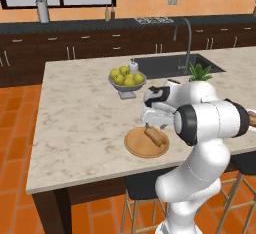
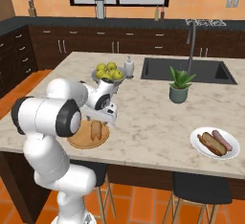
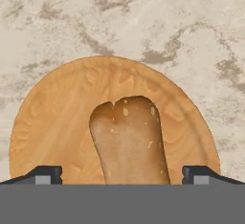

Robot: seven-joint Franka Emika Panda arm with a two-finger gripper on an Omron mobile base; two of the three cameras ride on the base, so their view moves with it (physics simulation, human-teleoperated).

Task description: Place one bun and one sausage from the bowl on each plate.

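Note:
A tan bun (image 3: 128, 141) lies on the flat wooden plate (image 3: 52, 117) near the island's front edge. The same bun (image 1: 156, 136) and plate (image 1: 135, 145) also show from the left base. My gripper (image 3: 122, 175) hovers just above the bun, open, its fingertips (image 3: 48, 174) wide on either side and holding nothing. From the sides the gripper (image 1: 148, 127) (image 2: 103, 119) points down over the plate (image 2: 79, 139) and bun (image 2: 96, 129). Far to the right, the white plate (image 2: 198, 144) holds a brown bun (image 2: 209, 143) and a pale pink sausage (image 2: 223, 140). The bowl is in view behind the wooden plate.
A grey pedestal bowl of yellow-green fruit (image 1: 127, 79) stands behind the wooden plate, with a small white bottle (image 1: 133, 67) beside it. A potted plant (image 2: 180, 86) sits by the sink (image 2: 191, 70) and tall faucet (image 1: 187, 40). Stools (image 2: 201, 189) stand under the front edge.

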